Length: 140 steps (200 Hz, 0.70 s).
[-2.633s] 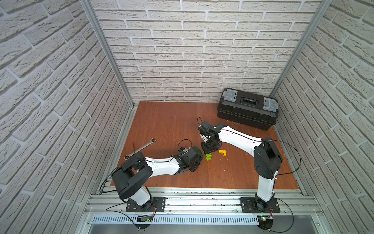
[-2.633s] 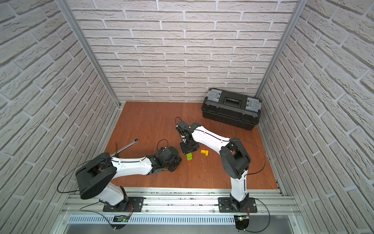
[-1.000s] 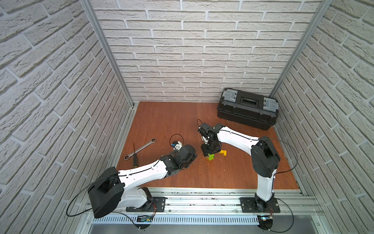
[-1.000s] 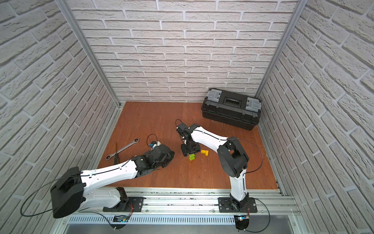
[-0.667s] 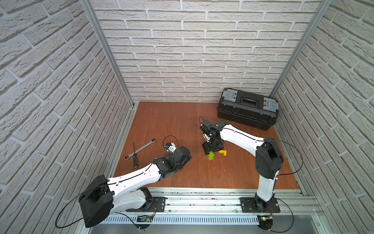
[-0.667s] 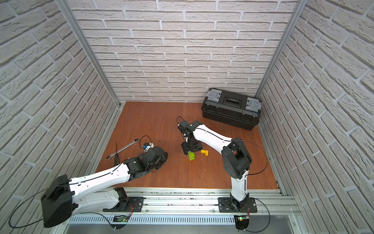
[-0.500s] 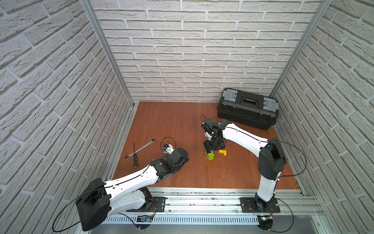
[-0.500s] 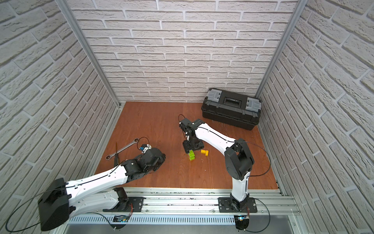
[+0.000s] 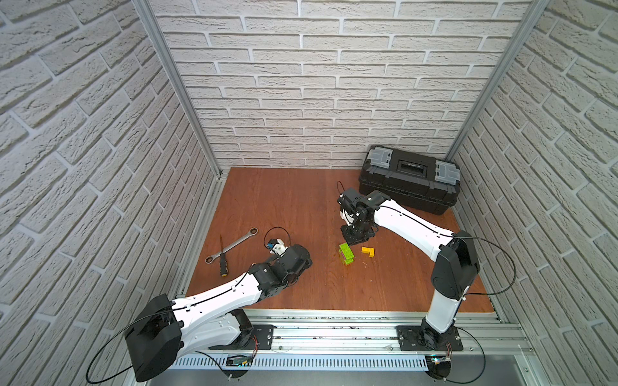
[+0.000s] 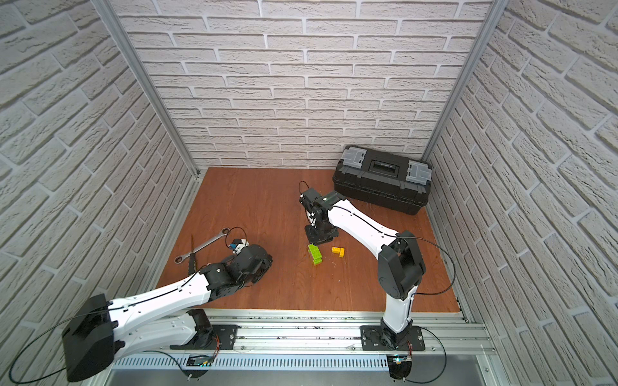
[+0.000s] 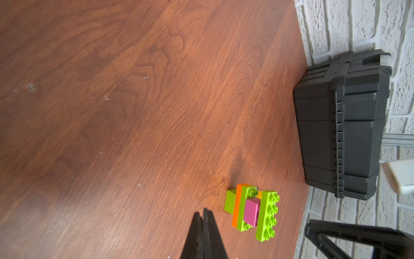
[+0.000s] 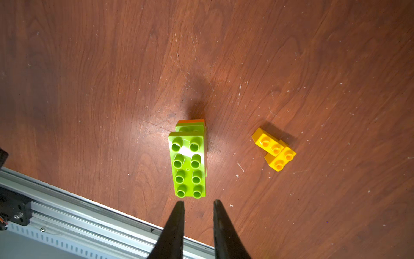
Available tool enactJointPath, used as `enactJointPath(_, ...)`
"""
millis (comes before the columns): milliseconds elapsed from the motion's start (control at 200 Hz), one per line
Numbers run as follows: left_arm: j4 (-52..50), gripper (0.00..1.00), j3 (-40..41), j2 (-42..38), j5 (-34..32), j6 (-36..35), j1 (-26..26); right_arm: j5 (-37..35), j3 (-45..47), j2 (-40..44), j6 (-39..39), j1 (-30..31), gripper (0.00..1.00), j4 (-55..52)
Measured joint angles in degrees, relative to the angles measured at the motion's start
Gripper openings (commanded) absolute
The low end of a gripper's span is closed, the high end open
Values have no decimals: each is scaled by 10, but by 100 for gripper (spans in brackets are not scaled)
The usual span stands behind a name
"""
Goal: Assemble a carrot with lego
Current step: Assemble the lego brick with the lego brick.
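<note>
In a top view, the carrot stack (image 10: 315,254), long axis 12-to-6, lies at 6 o'clock of the nearer right gripper (image 12: 198,203), narrowly parted and empty; 2 yellow bricks (image 10: 338,251) at 4 o'clock; left gripper (image 11: 203,213) closed, empty.

The part-built carrot (image 9: 346,254) stands upright (studs up) well apart from the black toolbox (image 9: 408,180): lime green bricks with pink and orange layers. Two yellow bricks (image 9: 368,251) lie just beside it, touching each other.

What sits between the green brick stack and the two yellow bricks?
Nothing: in the right wrist view only bare wooden tabletop separates the green brick stack from the yellow bricks.
</note>
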<state>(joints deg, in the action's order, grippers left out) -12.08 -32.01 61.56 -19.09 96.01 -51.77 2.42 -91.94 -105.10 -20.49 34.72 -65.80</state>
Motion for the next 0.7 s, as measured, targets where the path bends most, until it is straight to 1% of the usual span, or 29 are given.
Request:
enactJointPath(410, 0, 0, 3, 0, 0, 2, 0, 16, 0, -33, 10, 0, 20, 22)
enactJointPath(700, -1, 0, 3, 3, 0, 3, 0, 33, 30, -33, 10, 0, 19, 42)
